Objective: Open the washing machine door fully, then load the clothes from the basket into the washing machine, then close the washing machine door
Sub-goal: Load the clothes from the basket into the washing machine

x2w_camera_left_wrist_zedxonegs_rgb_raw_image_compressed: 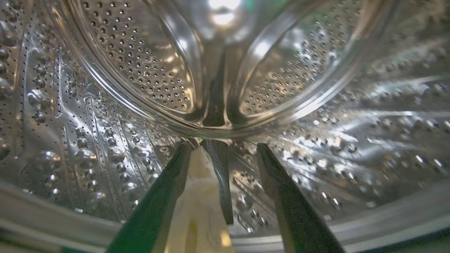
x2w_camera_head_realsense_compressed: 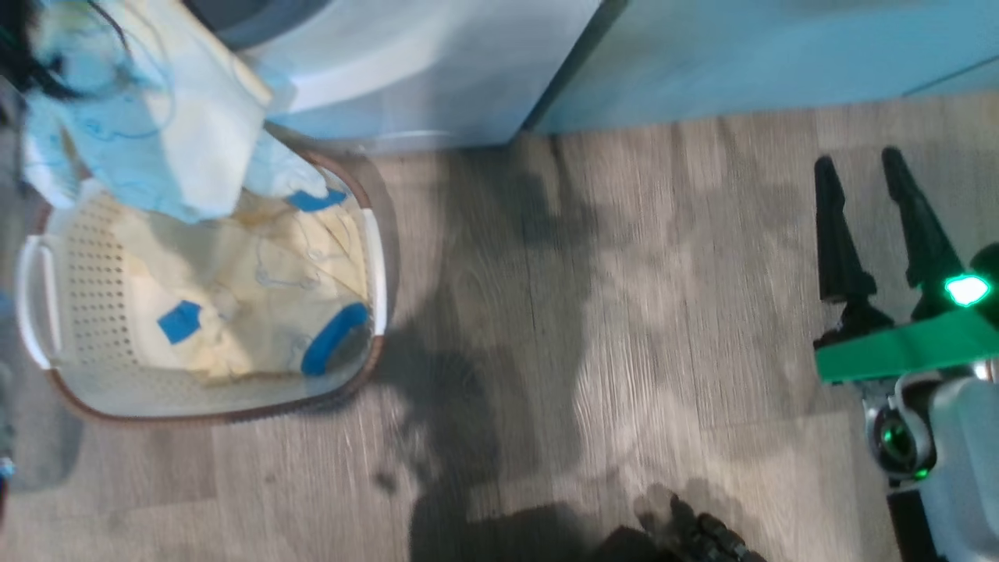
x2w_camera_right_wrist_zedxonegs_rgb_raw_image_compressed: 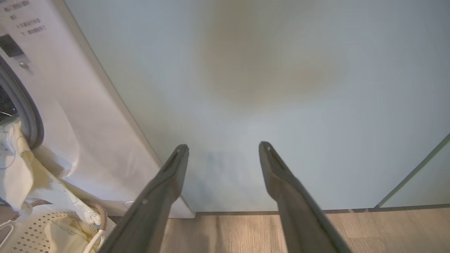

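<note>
Now holding open left tool inside washing machine, clothes slack between fingers, open right tool far from basket.

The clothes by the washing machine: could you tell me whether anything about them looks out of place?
Yes. One pale yellow garment hangs over the grey seal of the washing machine and trails down to the basket, half in and half out. The left gripper is open inside the drum, cloth beside one finger.
</note>
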